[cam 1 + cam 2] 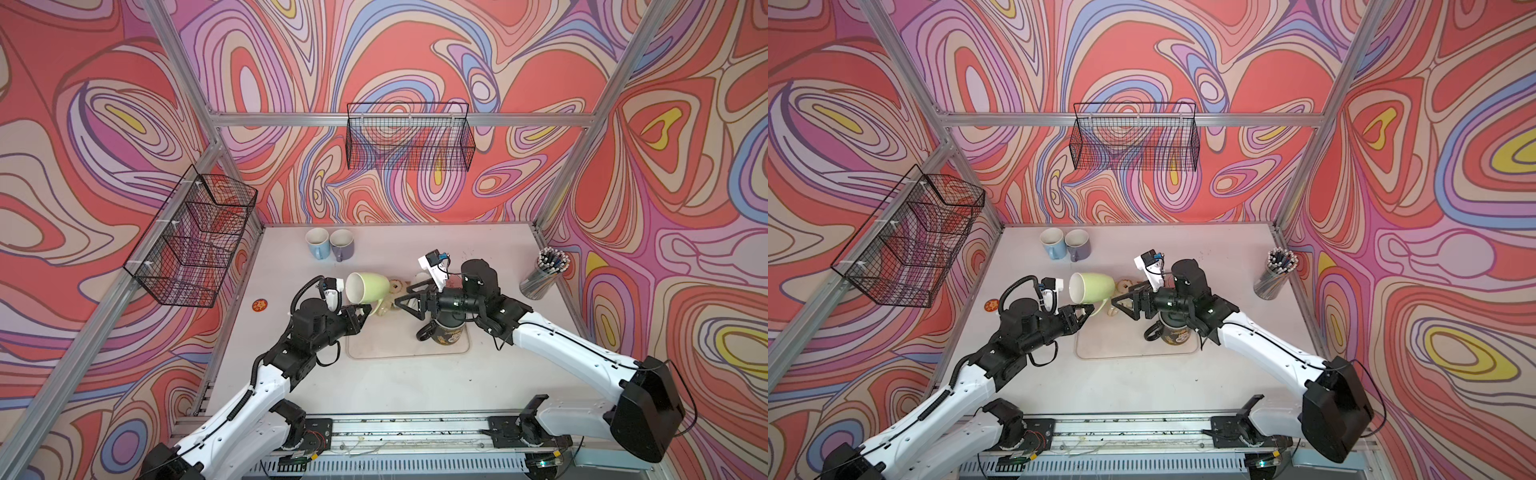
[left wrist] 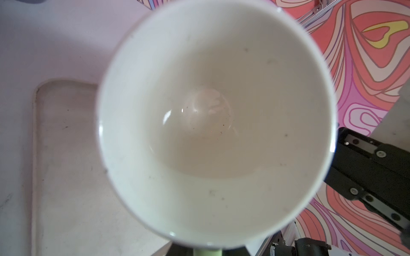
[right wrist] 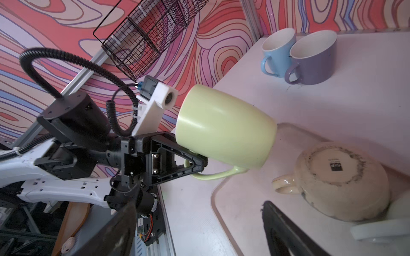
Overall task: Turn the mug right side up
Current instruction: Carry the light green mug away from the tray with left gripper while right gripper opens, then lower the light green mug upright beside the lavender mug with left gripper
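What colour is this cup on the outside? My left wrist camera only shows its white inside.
Observer: Pale green. The green cup is up in the air, lying sideways, with its mouth facing your camera.
Operator: Who's holding it?
Observer: The left pincer is shut on its handle, which hangs underneath the cup.
Operator: Where's the other pincer?
Observer: The right pincer is open near the cup's bottom end and is not gripping it.
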### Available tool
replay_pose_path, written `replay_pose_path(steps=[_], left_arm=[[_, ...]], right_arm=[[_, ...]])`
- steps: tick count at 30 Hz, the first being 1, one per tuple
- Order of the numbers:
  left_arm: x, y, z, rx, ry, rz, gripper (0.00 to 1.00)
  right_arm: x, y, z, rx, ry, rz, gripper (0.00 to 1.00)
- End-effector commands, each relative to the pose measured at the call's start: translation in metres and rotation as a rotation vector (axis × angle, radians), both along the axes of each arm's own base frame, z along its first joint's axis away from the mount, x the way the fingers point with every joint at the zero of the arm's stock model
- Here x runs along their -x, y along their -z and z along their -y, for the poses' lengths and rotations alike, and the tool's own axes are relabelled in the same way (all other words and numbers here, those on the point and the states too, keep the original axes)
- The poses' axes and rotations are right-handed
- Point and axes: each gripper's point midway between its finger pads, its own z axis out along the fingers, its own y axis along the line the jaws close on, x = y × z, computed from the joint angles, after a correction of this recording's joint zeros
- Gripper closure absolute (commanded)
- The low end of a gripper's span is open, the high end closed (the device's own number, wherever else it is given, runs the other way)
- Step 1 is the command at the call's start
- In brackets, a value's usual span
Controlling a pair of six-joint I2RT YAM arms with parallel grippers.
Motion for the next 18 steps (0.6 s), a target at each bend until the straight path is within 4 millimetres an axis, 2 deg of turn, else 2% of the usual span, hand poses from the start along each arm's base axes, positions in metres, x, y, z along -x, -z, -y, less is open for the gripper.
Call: replay_pose_path(steps=[1, 8, 14, 18], left_arm=[[-0.013, -0.036, -0.009, -0.112, -0.021, 0.115, 1.0], [-0.031, -0.03, -0.017, -0.331, -0.033, 0.036, 1.0], [-0.055, -0.034, -0.019, -0.439, -0.061, -0.009, 1.0], [-0.076, -0.025, -0.023, -0.555, -0.081, -0.063, 1.0]], right_arm=[[-0.005, 0.009, 0.011, 0.05, 0.069, 0.021, 0.02], [-0.017, 0.021, 0.029, 0.103, 0.199, 0.037, 0.02], [-0.019, 0.034, 0.032, 0.132, 0.216, 0.02, 0.02], [-0.022, 0.043, 0.034, 0.156, 0.234, 0.014, 0.02]])
